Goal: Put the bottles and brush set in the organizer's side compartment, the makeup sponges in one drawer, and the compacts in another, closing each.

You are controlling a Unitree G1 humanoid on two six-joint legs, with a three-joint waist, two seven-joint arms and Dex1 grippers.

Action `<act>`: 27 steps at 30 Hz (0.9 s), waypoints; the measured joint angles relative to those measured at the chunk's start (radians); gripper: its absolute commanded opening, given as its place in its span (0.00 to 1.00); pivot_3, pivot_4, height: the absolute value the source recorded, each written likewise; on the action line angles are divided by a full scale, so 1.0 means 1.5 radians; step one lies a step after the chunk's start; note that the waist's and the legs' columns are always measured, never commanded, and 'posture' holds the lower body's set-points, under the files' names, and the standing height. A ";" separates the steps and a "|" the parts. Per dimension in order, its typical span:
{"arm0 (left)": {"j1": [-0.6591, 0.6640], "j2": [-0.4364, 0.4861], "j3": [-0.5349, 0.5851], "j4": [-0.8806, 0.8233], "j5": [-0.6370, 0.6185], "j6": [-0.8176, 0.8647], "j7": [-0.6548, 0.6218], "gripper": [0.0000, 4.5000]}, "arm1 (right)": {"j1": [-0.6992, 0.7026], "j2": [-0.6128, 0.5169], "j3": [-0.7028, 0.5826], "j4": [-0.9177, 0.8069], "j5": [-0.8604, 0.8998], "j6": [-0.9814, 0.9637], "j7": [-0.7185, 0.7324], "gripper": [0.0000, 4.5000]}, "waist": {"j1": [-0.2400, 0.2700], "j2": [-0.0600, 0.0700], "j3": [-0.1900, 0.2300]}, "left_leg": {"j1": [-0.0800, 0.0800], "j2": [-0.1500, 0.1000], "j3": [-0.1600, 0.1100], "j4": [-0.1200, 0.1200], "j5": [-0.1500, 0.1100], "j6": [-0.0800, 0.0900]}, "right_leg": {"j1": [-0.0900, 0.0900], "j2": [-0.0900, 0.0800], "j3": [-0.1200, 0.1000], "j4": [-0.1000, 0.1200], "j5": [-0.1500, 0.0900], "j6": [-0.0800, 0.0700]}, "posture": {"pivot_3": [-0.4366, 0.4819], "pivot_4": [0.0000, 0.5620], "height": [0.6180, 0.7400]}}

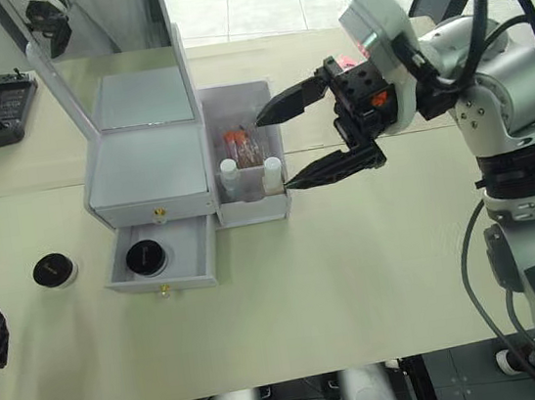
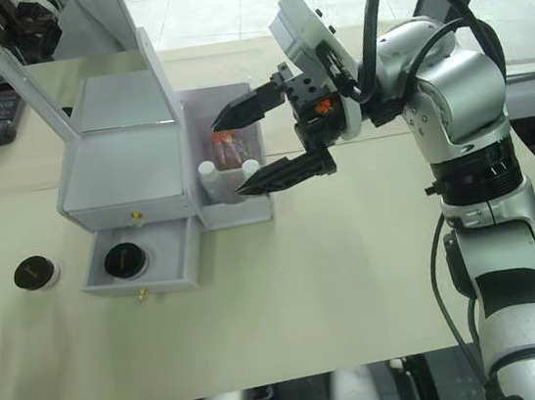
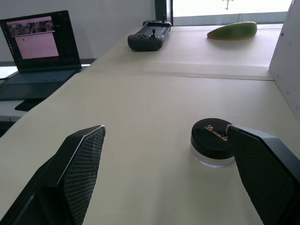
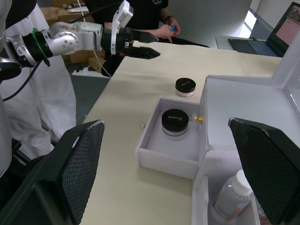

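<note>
In the organizer's (image 1: 150,166) side compartment (image 1: 253,202) stand two white-capped bottles (image 1: 251,176) at the front, with the brush set (image 1: 240,144) behind them. The lower drawer (image 1: 162,263) is pulled out with one black-lidded compact (image 1: 145,257) inside; the upper drawer is shut. The second compact (image 1: 54,271) sits on the surface (image 1: 375,265) to the left of the drawer. The right gripper (image 1: 281,149) hovers at the compartment, spread wide and empty. The left gripper (image 3: 168,183) is wide open and empty, near the loose compact.
</note>
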 measured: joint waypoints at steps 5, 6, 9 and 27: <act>-0.075 -0.002 -0.104 0.028 0.018 0.049 0.054 0.99 | -0.015 0.002 0.002 -0.004 -0.016 0.020 -0.047 1.00 | 0.001 -0.001 0.000 | 0.000 0.000 0.000 0.000 0.000 0.000 | 0.000 0.001 0.000 0.001 0.000 0.000 | 0.48 0.27 1.00; -0.089 0.004 -0.113 0.038 0.021 0.057 0.063 0.99 | -0.022 0.004 0.002 -0.004 -0.020 0.029 -0.062 1.00 | 0.001 -0.001 0.000 | 0.000 0.000 0.000 0.000 0.000 0.000 | -0.001 0.002 0.000 0.001 0.000 0.000 | 0.48 0.27 1.00; -0.124 0.031 -0.128 0.066 0.038 0.069 0.088 0.99 | -0.042 0.005 -0.007 -0.005 -0.008 0.074 -0.083 1.00 | -0.003 -0.001 0.000 | -0.001 0.000 0.001 0.000 0.000 0.000 | -0.001 0.003 -0.001 0.001 0.000 0.000 | 0.48 0.27 1.00; -0.250 0.069 -0.202 0.218 0.114 0.065 0.142 0.99 | -0.030 -0.043 -0.026 -0.116 0.024 0.174 -0.165 1.00 | -0.002 -0.001 -0.001 | -0.001 0.000 0.001 0.000 0.000 0.000 | -0.001 0.003 -0.002 0.001 0.000 0.000 | 0.48 0.27 1.00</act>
